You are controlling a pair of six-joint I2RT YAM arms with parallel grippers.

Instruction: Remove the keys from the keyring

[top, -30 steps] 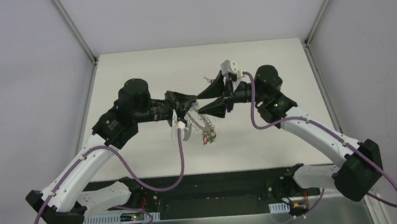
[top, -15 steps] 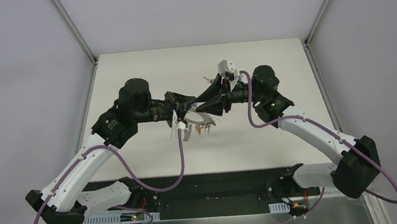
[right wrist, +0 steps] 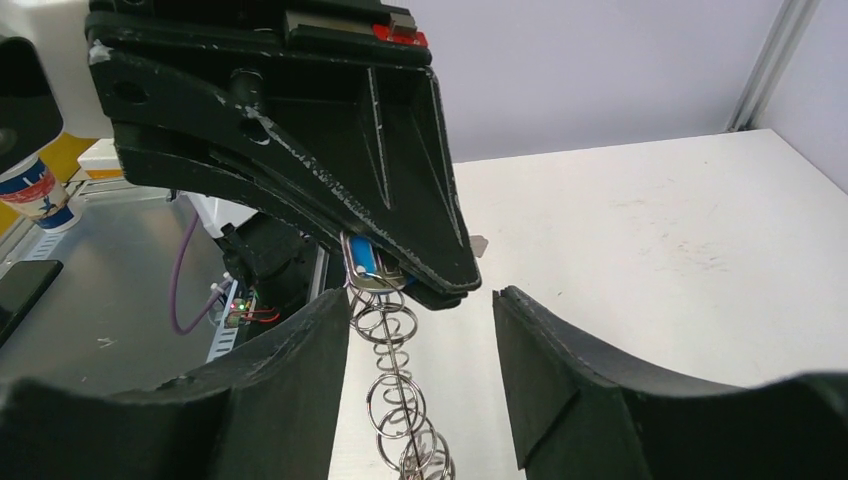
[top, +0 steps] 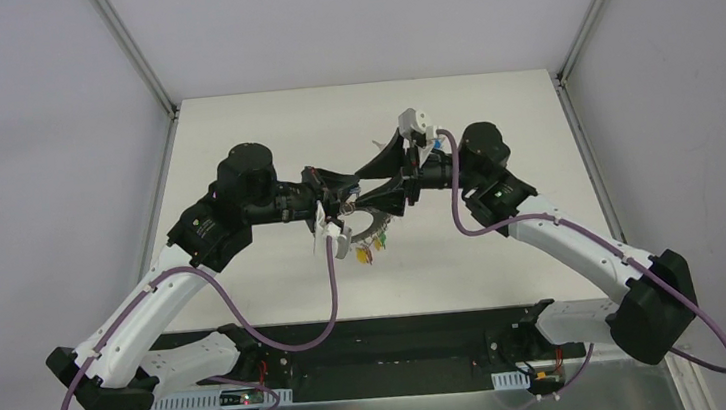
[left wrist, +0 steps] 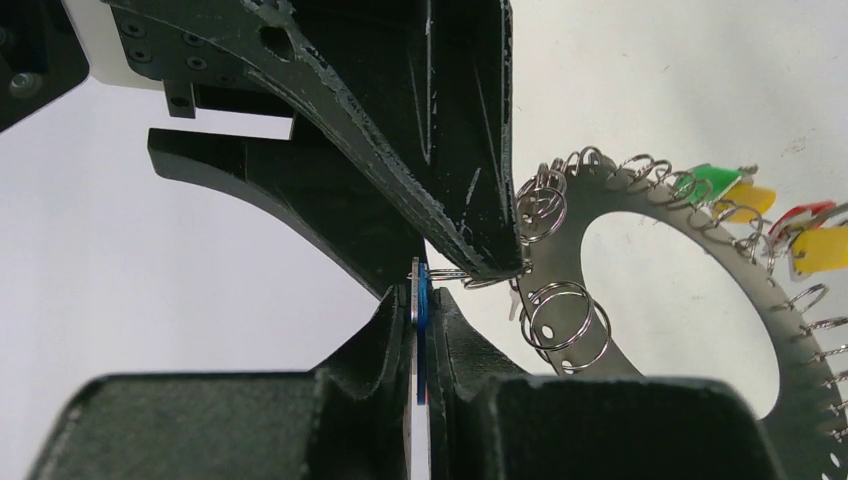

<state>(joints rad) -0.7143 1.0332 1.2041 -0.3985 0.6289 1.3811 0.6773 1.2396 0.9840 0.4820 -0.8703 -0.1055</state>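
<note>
1. Left gripper (left wrist: 420,295): the jaws are closed flat against a blue-tagged key (left wrist: 421,350). Only the key's thin edge shows, a silver metal strip lying against a blue plastic strip, pinched between two matt black fingers with scuffed, chipped edges.

2. Right gripper (right wrist: 420,298): the jaws stand apart. The two wedge-shaped black fingers flank a column of split rings (right wrist: 395,400), which lies close to one finger and clear of the other. Whether that finger touches the wire cannot be told. Nothing is clamped.

3. Keyring (left wrist: 795,420): a flat, dull grey metal disc with a wide round hole and a notched outer rim. Small bright wire split rings (left wrist: 565,320) thread through holes along the rim. In the top view the keyring (top: 371,226) hangs in the air between the two grippers, above the white table (top: 491,112) and just below the fingertips.

4. Keys (top: 368,250): they hang at the low side of the keyring. In the left wrist view their oblong, glossy plastic tags sit along the far rim: one green (left wrist: 715,180), two yellow (left wrist: 752,200), one red (left wrist: 812,212).

5. In the right wrist view the keyring appears edge-on, so the split rings stack as a coil running down from the blue tag (right wrist: 362,258) held in the left gripper.
</note>
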